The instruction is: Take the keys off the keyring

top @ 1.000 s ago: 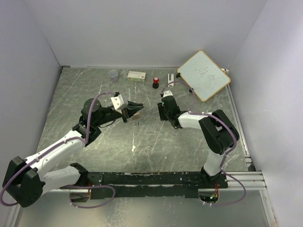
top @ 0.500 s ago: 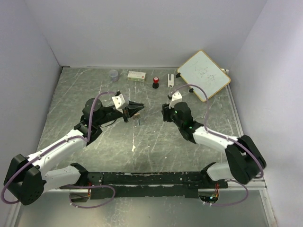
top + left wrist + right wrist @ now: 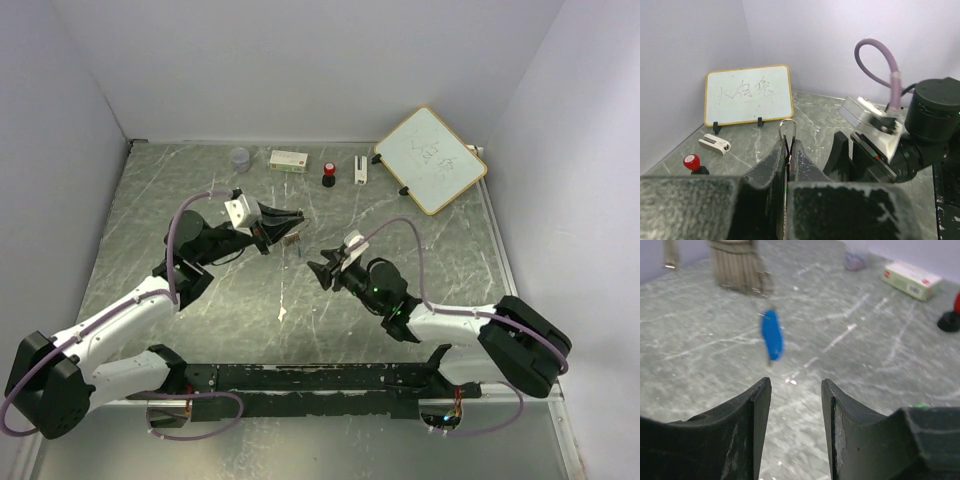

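One blue key (image 3: 772,335) dangling below thin keyring (image 3: 787,120), pinched by left gripper (image 3: 790,146); right gripper (image 3: 795,386) parted.

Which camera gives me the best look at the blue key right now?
Right wrist: the blue key hangs in plain view ahead of the open right hand. Top external shows only a tiny speck under the left hand. Left wrist shows just the keyring loop pinched in that hand; the key is hidden.

L hand (image 3: 293,224) ctr table (image 3: 150,200), keyring (image 3: 788,131) in it; R hand (image 3: 317,270) just right, nearer front; whiteboard (image 3: 431,158) rear right.
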You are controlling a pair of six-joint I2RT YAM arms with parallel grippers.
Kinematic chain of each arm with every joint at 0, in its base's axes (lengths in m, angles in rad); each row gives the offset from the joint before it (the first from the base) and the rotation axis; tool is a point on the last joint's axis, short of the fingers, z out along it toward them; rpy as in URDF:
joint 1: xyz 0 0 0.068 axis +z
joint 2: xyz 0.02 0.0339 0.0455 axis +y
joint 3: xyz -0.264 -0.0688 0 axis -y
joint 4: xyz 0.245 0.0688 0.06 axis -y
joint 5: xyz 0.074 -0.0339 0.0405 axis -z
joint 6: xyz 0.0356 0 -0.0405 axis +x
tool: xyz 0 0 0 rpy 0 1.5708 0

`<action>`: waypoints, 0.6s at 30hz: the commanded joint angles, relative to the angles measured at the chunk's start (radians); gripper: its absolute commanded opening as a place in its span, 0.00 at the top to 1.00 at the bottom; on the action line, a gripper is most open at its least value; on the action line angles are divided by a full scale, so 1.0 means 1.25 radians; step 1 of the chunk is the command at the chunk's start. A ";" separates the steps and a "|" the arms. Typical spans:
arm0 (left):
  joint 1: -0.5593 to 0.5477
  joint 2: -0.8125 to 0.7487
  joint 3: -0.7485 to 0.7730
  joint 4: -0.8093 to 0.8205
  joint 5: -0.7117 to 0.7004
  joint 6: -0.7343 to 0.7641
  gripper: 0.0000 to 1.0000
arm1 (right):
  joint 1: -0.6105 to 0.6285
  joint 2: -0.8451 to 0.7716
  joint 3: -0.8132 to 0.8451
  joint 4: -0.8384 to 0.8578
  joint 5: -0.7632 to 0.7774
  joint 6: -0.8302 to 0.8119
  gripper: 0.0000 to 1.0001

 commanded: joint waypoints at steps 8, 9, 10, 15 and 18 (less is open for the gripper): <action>-0.005 -0.032 0.008 0.053 -0.018 -0.039 0.93 | 0.083 0.112 0.049 0.224 0.081 -0.089 0.55; -0.004 -0.035 0.007 0.052 -0.018 -0.038 0.93 | 0.085 0.119 0.057 0.222 0.086 -0.093 0.55; -0.005 -0.040 0.007 0.052 -0.020 -0.038 0.93 | 0.087 0.126 0.063 0.221 0.089 -0.096 0.55; -0.006 -0.047 0.007 0.040 -0.024 -0.029 0.93 | 0.092 0.146 0.086 0.229 0.094 -0.106 0.55; -0.006 -0.044 0.009 0.037 -0.024 -0.027 0.93 | 0.096 0.155 0.096 0.228 0.095 -0.106 0.56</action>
